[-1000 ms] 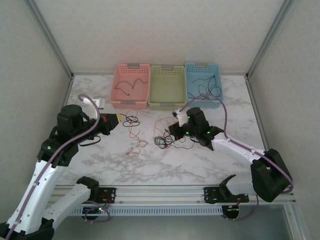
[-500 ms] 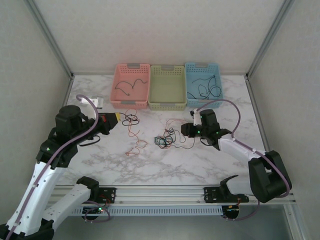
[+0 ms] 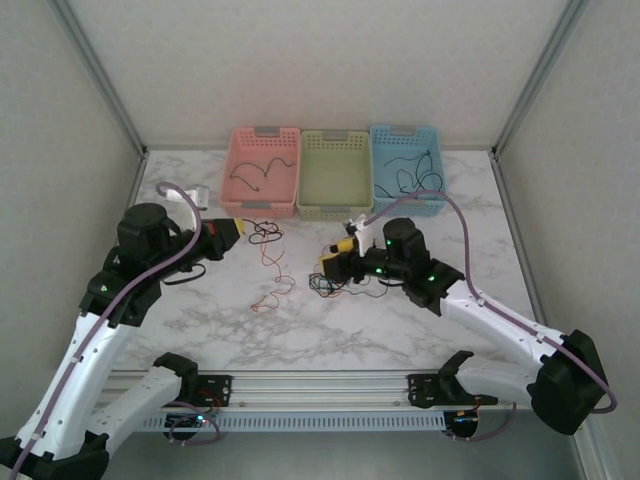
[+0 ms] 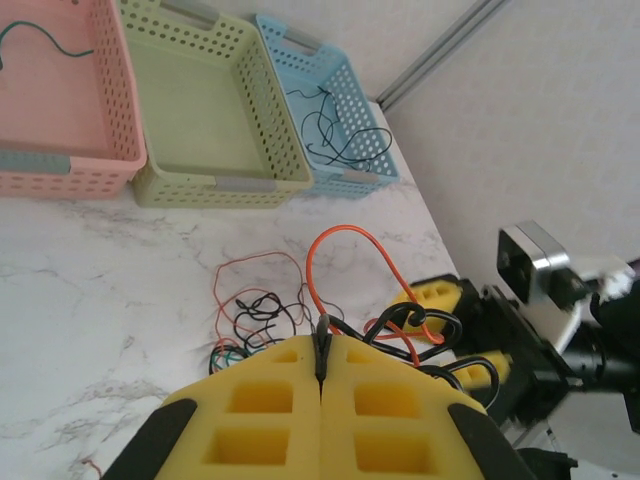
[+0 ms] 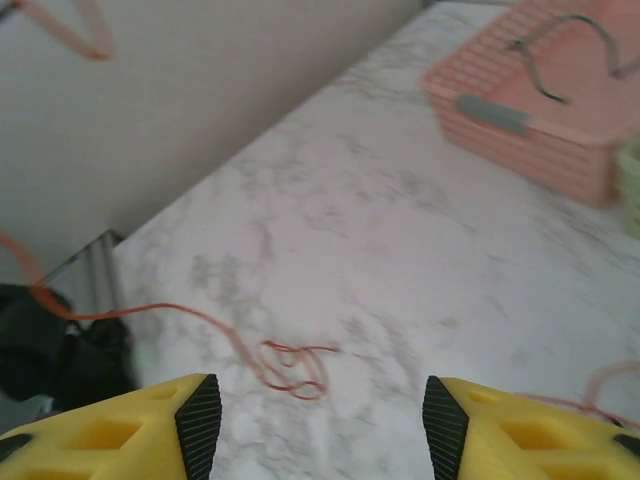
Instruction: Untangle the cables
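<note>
- Marble-patterned table [image 3: 400, 330], mid-job: your left end effector [image 4: 322, 365], yellow pads pressed together, pinches a black cable [image 4: 350, 330] from a small knot that also carries a red-orange loop [image 4: 345, 240]. It holds this on the left half of the table, just short of the pink basket [image 3: 262, 170].
- Your right end effector [image 5: 315, 415] hangs with its pads spread, gripping nothing. From above, it sits at mid-table, right beside the main tangle [image 3: 333, 282] of black, red-orange and green wires.
- A red-orange curl [image 5: 292, 368] lies loose on the table, nearer the front edge than either knot.
- Along the far edge, the pink basket holds one dark cable and the blue basket [image 3: 405, 165] several black ones. The green basket [image 3: 334, 172] between them looks bare.
- My reading is that you are partway through. Some wires are already binned, but the pinched knot, the main tangle and the curl are left to separate.
</note>
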You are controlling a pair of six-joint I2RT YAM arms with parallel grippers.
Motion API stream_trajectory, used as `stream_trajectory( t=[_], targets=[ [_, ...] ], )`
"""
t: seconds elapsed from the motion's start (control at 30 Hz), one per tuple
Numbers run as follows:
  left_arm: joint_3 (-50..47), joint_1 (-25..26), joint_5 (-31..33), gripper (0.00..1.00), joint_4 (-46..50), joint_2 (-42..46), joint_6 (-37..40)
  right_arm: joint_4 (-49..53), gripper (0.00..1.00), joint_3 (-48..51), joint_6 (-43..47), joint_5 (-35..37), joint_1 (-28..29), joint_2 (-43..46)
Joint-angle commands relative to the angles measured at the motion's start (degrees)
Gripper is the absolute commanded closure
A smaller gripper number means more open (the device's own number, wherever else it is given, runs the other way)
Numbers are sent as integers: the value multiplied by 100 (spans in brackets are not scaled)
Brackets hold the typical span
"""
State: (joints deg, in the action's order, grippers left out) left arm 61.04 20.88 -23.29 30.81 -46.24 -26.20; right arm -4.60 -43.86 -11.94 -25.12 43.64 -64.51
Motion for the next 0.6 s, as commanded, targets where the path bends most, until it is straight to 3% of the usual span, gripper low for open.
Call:
stream_trajectory(
  t=[0.0,0.17,0.4,0.5,0.57],
  targets=[
    [-43,-23,-29,100,-303,15,-288,-476,39,-311,324,-361,416,-200],
    [-65,-23,-26,100,-257,18,-377,-576,36,-769,592,-590,934,-683],
    [-127,-23,-86,100,-316,12,-430,-708,39,-1217,601,-642,1201,-1229],
    [-127,-23,-122,100,-327,0,-439,-731,50,-1337,573,-643,1203,-1409],
    [-127,-23,-108,100,-306,5,-422,-683,69,-1372,596,-619,1208,-1447]
  ],
)
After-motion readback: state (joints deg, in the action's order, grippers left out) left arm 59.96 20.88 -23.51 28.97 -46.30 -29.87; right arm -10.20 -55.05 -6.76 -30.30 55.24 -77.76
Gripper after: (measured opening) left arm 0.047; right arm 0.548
